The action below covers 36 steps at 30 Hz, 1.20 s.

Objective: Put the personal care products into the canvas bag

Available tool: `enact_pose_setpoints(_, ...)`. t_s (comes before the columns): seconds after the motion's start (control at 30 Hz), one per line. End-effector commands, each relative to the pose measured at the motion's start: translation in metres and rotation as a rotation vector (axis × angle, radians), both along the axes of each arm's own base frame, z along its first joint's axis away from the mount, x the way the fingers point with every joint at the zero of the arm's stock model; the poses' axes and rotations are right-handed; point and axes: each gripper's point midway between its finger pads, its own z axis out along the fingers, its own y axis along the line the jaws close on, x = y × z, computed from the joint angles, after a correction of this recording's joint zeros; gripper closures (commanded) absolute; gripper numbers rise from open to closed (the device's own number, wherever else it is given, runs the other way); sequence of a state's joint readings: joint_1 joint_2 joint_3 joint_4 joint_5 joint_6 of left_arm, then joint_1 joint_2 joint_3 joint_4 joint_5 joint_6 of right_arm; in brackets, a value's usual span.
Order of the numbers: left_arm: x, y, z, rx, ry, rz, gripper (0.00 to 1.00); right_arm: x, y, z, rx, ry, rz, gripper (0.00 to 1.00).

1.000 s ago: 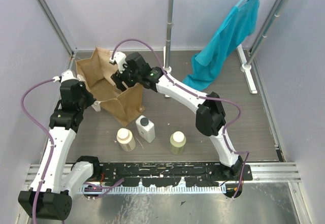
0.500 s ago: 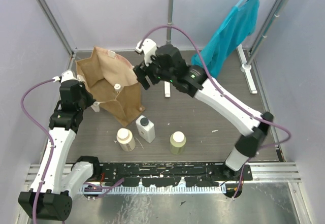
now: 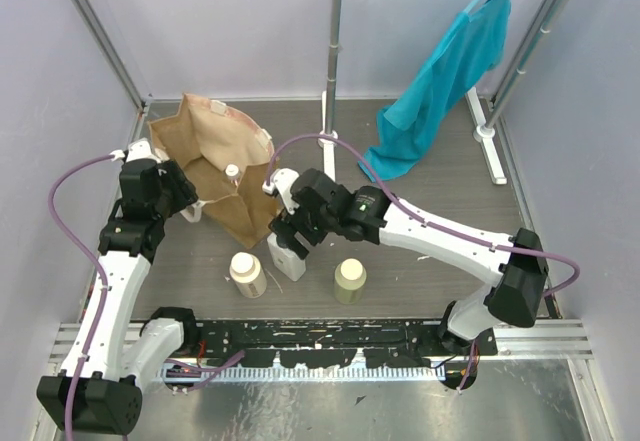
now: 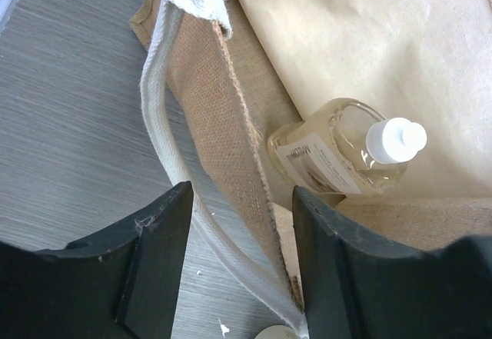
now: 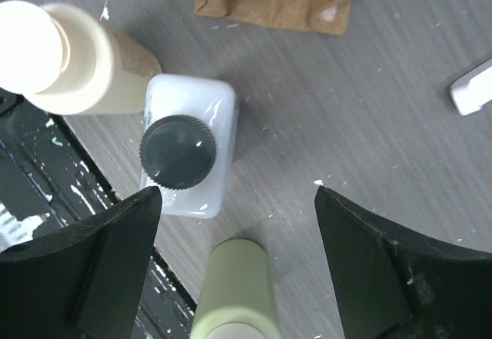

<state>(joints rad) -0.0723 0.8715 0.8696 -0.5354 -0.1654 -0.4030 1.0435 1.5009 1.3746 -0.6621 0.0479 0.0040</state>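
The tan canvas bag (image 3: 215, 151) stands open at the back left, and the amber bottle (image 4: 338, 151) with a white cap lies inside it. My left gripper (image 3: 188, 201) is open astride the bag's wall (image 4: 219, 116) and white strap (image 4: 157, 116). In front of the bag stand the white rectangular bottle (image 5: 184, 154) with a dark cap, the cream bottle (image 5: 73, 58) and the olive-green bottle (image 5: 234, 293). My right gripper (image 5: 237, 193) hangs open above the white bottle (image 3: 286, 261), holding nothing. The cream bottle (image 3: 248, 274) and olive-green bottle (image 3: 350, 281) flank it.
A teal garment (image 3: 440, 71) hangs from a rack at the back right, whose metal pole (image 3: 330, 71) rises to the right of the bag. The rack's white foot (image 3: 488, 141) lies along the right side. A black rail (image 3: 330, 336) runs along the near edge.
My right arm came out of the bag, leaving the amber bottle inside, and swung down over the white bottle, opening wider. My left gripper opened and let go of the bag's wall.
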Motion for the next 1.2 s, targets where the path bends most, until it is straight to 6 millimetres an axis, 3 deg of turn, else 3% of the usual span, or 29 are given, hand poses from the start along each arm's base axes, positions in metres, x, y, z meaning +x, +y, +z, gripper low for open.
enact_pose_setpoints(0.0,0.003,-0.003,0.006,0.010,-0.009,-0.032,0.35,-0.007,0.019,0.002,0.070,0.011,-0.015,0.13)
enact_pose_setpoints(0.47,0.003,-0.003,0.005,0.009,-0.009,-0.031,0.28,-0.015,0.045,-0.042,0.048,0.082,0.020,0.13)
enact_pose_setpoints(0.53,0.003,-0.003,0.006,0.010,-0.012,-0.029,0.28,-0.016,0.045,-0.048,0.033,0.087,0.020,0.16)
enact_pose_setpoints(0.6,0.002,-0.002,0.006,0.013,-0.013,-0.025,0.28,-0.015,0.045,-0.054,0.017,0.087,0.017,0.25)
enact_pose_setpoints(0.67,0.002,-0.002,0.005,0.012,-0.012,-0.024,0.28,-0.013,0.043,-0.058,0.003,0.083,0.005,0.41)
enact_pose_setpoints(0.8,0.002,-0.002,0.003,0.011,-0.008,-0.024,0.28,-0.010,0.043,-0.053,-0.001,0.074,-0.012,0.86)
enact_pose_setpoints(0.87,0.002,-0.003,0.003,0.009,-0.006,-0.028,0.29,-0.008,0.041,-0.044,0.001,0.065,-0.022,0.99)
enact_pose_setpoints(1.0,0.002,-0.005,0.001,0.007,-0.004,-0.043,0.44,-0.002,0.034,-0.006,0.017,0.017,-0.058,1.00)
enact_pose_setpoints(1.17,0.003,-0.010,-0.001,-0.001,-0.005,-0.070,0.71,0.004,0.032,0.079,0.119,-0.064,-0.076,0.99)
